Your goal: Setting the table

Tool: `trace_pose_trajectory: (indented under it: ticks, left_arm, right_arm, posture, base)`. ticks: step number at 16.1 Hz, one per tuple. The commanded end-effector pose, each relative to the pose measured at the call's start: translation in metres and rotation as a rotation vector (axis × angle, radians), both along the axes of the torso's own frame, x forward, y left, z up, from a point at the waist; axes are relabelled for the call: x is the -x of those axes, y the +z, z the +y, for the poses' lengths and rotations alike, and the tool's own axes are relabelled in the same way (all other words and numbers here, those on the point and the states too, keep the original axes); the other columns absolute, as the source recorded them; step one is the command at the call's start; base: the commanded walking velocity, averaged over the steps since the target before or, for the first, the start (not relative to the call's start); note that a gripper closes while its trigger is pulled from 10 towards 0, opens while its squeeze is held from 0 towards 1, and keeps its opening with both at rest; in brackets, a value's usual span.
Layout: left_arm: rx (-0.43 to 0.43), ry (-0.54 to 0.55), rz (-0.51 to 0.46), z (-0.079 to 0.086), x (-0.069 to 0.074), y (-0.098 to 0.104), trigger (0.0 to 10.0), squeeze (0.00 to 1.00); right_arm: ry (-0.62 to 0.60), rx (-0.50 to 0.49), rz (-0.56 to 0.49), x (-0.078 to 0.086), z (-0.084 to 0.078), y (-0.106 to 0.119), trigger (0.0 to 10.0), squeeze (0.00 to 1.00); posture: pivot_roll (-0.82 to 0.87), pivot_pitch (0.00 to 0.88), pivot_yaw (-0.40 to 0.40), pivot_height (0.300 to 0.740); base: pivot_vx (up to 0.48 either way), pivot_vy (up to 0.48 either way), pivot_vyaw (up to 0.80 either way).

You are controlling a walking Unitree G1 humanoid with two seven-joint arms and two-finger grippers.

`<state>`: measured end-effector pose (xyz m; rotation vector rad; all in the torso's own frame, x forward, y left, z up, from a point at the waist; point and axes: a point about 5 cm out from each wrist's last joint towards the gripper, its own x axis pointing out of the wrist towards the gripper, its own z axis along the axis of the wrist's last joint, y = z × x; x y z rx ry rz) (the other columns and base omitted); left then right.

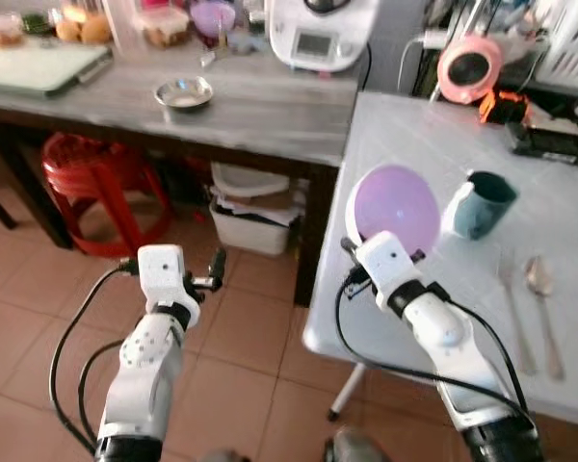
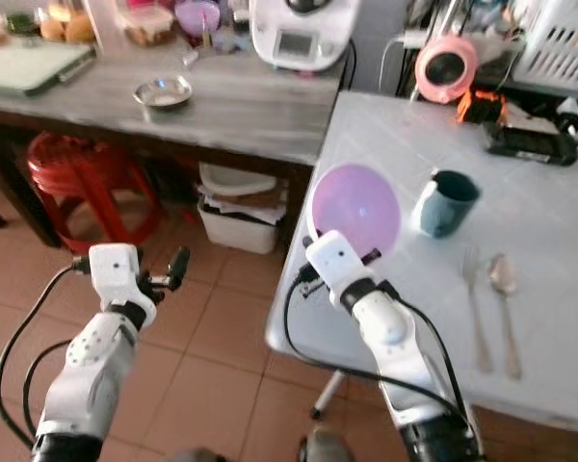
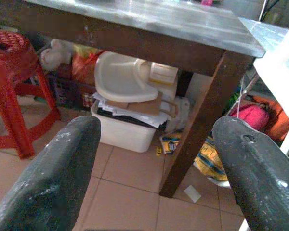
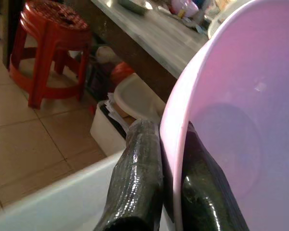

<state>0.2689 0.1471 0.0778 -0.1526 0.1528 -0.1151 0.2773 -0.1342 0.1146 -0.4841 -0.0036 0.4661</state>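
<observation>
Now right claw (image 4: 171, 192) pinches tilted purple bowl (image 1: 397, 209) rim

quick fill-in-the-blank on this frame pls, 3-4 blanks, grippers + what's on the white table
1. The right gripper is shut on the rim of the pink ____.
2. The left gripper hangs over the tiled floor with its fingers ____.
3. On the white table, the teal mug stands beside the ____ bowl.
4. Near the table's front edge, a fork lies next to a ____.

Missing words: bowl; open; pink; spoon
</observation>
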Motion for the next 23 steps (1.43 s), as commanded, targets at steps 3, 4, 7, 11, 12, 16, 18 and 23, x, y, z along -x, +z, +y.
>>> trace_pose_trajectory:
  ticks: [3, 4, 7, 11, 12, 16, 18, 23]
  left_arm:
    - [-0.006, -0.005, -0.003, -0.001, -0.001, 0.000, 10.0, 0.00]
    - [-0.006, -0.007, -0.003, -0.002, -0.001, -0.001, 10.0, 0.00]
    - [0.005, -0.044, -0.020, -0.008, 0.001, 0.000, 10.0, 0.00]
    - [0.003, -0.074, -0.057, -0.007, 0.001, 0.004, 10.0, 0.00]
    - [0.002, -0.072, -0.059, -0.007, 0.001, 0.004, 10.0, 0.00]
    - [0.005, -0.094, -0.069, -0.007, 0.002, 0.005, 10.0, 0.00]
    - [0.006, -0.097, -0.071, -0.009, 0.001, 0.005, 10.0, 0.00]
    - [0.017, -0.095, -0.071, -0.009, 0.001, 0.005, 10.0, 0.00]
  right_arm:
    - [-0.036, -0.023, -0.044, -0.002, -0.004, 0.010, 10.0, 0.00]
    - [-0.068, -0.032, -0.052, -0.004, -0.007, 0.011, 10.0, 0.00]
    - [-0.121, 0.003, 0.002, -0.010, -0.016, 0.003, 10.0, 0.00]
    - [-0.097, -0.021, -0.006, -0.008, -0.011, 0.006, 10.0, 0.00]
    - [-0.132, -0.015, -0.025, -0.009, -0.011, 0.006, 10.0, 0.00]
    - [-0.171, -0.167, -0.065, -0.012, -0.002, 0.015, 10.0, 0.00]
    - [-0.174, -0.149, -0.054, -0.013, -0.001, 0.012, 10.0, 0.00]
    - [-0.131, -0.125, -0.023, -0.013, 0.000, 0.012, 10.0, 0.00]
  posture:
    - [-0.06, 0.000, 0.013, 0.740]
    - [-0.06, 0.000, 0.014, 0.740]
    - [-0.06, 0.000, 0.016, 0.740]
    - [-0.06, 0.000, 0.017, 0.740]
    - [-0.06, 0.000, 0.018, 0.740]
    - [-0.06, 0.000, 0.032, 0.740]
    - [-0.06, 0.000, 0.029, 0.740]
    - [-0.06, 0.000, 0.025, 0.740]
  base:
    - [0.000, 0.480, 0.00]
    - [0.000, 0.480, 0.00]
    - [0.000, 0.480, 0.00]
    - [0.147, 0.409, 0.00]
    - [0.461, 0.000, 0.00]
    - [0.480, 0.000, 0.00]
    - [0.480, 0.000, 0.00]
    - [0.480, 0.000, 0.00]
